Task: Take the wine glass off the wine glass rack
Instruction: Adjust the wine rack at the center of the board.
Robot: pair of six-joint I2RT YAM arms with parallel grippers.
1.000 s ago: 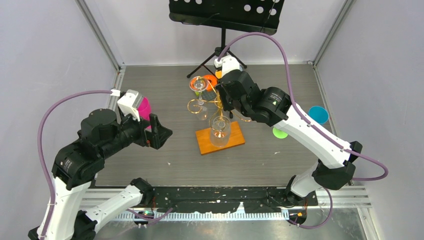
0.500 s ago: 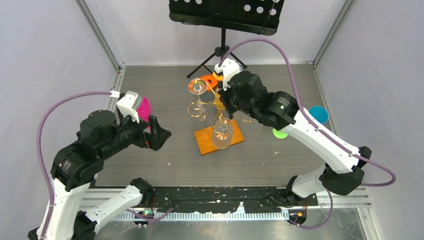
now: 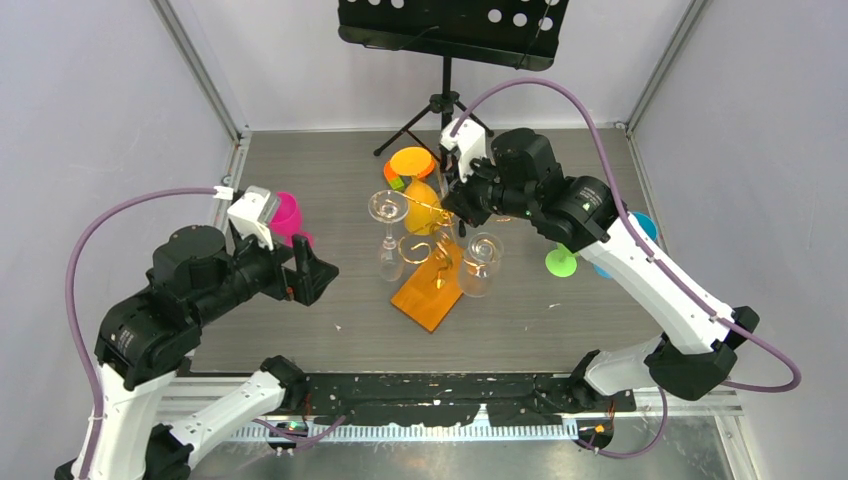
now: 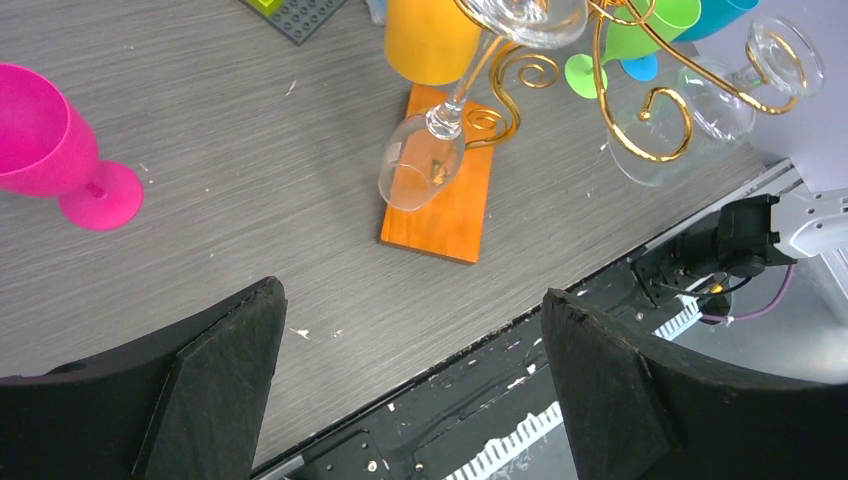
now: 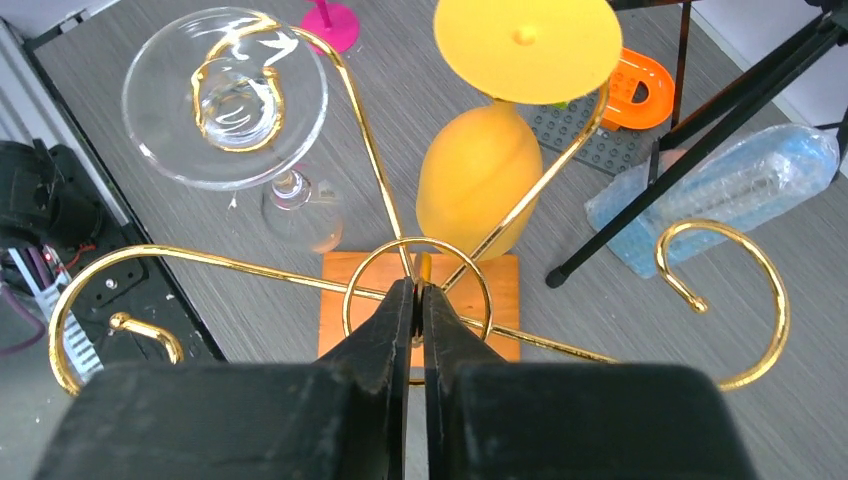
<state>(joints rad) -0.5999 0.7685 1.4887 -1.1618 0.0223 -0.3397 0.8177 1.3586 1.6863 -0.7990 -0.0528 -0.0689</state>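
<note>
The wine glass rack (image 3: 432,292) is a tree of gold wire scrolls on an orange wooden base (image 5: 345,300), and it stands skewed on the table. My right gripper (image 5: 417,288) is shut on the top of its centre post, inside the small gold ring. A clear wine glass (image 5: 225,95) hangs upside down by its foot in a scroll to the left; in the top view it is the left wine glass (image 3: 387,215). A second clear glass (image 3: 482,258) and a yellow one (image 5: 475,180) also hang there. My left gripper (image 4: 410,292) is open, well short of the rack.
A black music stand (image 3: 450,25) rises behind the rack, one leg near a plastic bottle (image 5: 720,195). A pink goblet (image 3: 285,215) stands left, a green goblet (image 3: 560,262) and a blue one (image 3: 640,225) right. An orange ring (image 5: 635,85) lies on a grey plate.
My right gripper has turned with the rack's post in its grip. The orange base has turned and shifted, and the hanging glasses have swung round with it. The left arm barely moved.
</note>
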